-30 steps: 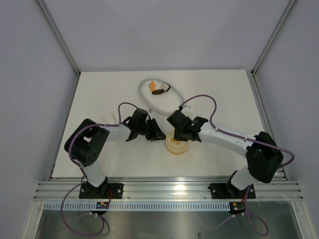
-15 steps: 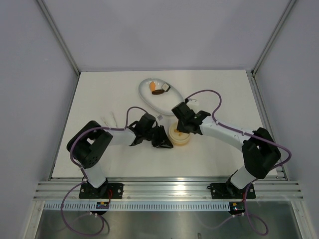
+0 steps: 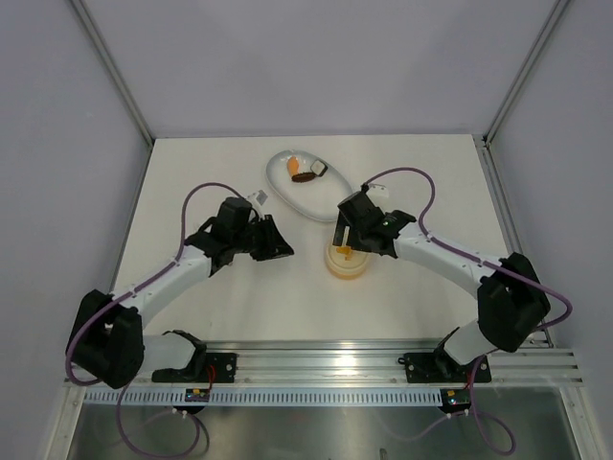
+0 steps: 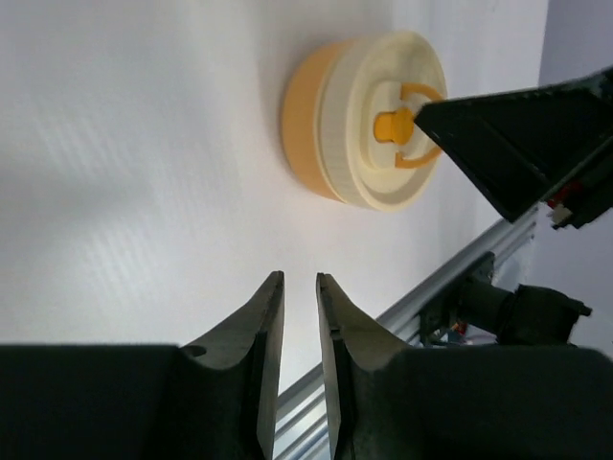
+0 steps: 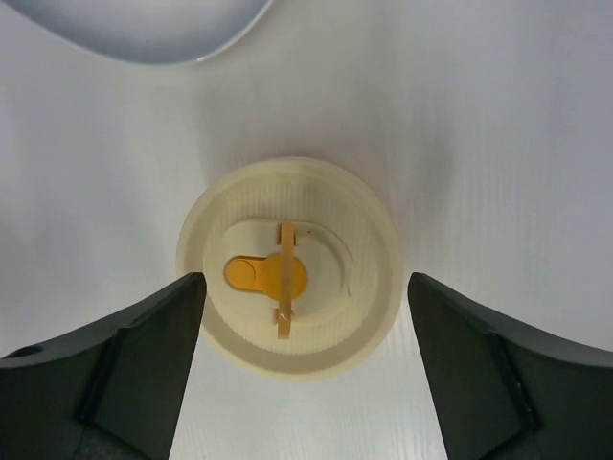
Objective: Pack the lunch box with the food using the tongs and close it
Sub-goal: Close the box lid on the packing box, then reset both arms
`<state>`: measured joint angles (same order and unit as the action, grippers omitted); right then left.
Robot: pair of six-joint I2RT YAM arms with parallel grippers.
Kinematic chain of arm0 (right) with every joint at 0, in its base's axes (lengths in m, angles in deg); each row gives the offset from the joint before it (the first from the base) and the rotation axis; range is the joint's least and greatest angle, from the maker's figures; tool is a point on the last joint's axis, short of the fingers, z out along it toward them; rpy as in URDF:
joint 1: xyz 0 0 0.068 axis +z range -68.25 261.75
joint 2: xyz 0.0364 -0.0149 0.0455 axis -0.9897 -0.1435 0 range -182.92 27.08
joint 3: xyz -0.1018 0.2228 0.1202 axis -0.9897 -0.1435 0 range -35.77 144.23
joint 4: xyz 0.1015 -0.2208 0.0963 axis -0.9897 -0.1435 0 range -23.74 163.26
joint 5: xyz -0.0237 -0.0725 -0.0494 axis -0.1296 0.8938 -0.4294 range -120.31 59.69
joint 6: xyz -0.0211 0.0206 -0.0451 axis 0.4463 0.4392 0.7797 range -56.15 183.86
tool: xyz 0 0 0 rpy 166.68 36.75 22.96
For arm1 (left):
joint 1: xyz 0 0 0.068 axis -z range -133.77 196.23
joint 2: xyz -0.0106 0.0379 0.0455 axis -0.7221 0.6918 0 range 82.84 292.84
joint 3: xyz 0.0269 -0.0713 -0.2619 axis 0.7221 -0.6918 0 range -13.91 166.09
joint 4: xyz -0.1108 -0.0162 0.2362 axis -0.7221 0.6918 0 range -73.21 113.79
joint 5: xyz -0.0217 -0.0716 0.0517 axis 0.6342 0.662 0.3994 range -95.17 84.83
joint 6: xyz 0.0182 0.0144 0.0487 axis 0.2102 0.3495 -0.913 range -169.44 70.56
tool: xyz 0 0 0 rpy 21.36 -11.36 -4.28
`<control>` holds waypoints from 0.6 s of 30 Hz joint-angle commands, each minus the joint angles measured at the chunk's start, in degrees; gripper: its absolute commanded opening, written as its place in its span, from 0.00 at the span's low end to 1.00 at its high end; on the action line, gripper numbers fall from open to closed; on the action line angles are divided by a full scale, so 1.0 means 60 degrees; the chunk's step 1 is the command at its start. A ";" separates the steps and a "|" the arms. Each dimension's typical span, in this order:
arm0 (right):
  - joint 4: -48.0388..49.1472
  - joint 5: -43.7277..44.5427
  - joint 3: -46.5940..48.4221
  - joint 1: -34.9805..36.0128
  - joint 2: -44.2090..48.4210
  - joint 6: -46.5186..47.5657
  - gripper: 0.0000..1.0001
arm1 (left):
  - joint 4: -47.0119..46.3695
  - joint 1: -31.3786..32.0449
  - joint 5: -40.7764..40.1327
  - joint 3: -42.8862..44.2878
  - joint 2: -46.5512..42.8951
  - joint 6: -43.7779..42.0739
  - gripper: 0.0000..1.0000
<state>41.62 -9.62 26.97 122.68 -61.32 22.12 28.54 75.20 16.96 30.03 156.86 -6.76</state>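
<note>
The lunch box [image 3: 345, 264] stands mid-table with its pale-yellow lid on, the orange mark [image 5: 263, 275] facing up. My right gripper [image 3: 347, 240] hovers just above it, open wide. In the right wrist view its fingers [image 5: 144, 364] flank the lid [image 5: 369, 240] without touching it. My left gripper [image 3: 285, 252] is off to the box's left; its jaws [image 4: 300, 276] stand a narrow gap apart, with nothing between them. In the left wrist view the box [image 4: 364, 120] lies ahead. Food pieces [image 3: 305, 172] lie in the white oval dish [image 3: 287, 192]. The tongs are out of view.
The white oval dish sits behind the box, its rim [image 5: 163, 29] showing at the top of the right wrist view. The metal rail [image 4: 450, 287] runs along the table's near edge. Grey walls enclose the table on three sides.
My right gripper has opened from shut and let go of the lid, which rests on the box. My left arm has drawn back leftward, away from the box.
</note>
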 commanded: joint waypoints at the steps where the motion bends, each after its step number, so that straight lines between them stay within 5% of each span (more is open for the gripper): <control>1: -0.0365 0.0901 0.0559 -0.0170 0.1239 0.0451 0.96 | 0.1861 -0.0492 -0.1151 0.0687 -0.0864 -0.1192 0.25; 5: -0.1039 0.2230 0.0676 -0.0551 0.2061 0.0628 1.00 | 0.2801 -0.0888 -0.1885 0.1259 -0.1465 -0.1736 0.35; 11: -0.2811 0.4796 0.0661 -0.0713 0.2955 -0.0294 1.00 | 0.4046 -0.1049 -0.3350 0.2255 -0.2169 -0.2483 0.88; 14: -0.3646 0.5047 0.0647 -0.0713 0.3277 -0.0865 0.99 | 0.4413 -0.1078 -0.4082 0.2606 -0.2492 -0.2659 0.98; 18: -0.3780 0.5063 0.0150 -0.0713 0.3965 -0.1086 0.99 | 0.4809 -0.1093 -0.4698 0.3089 -0.2624 -0.2776 0.99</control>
<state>22.87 15.34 28.94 118.53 -41.04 19.21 54.68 68.97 -5.07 44.85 142.13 -21.08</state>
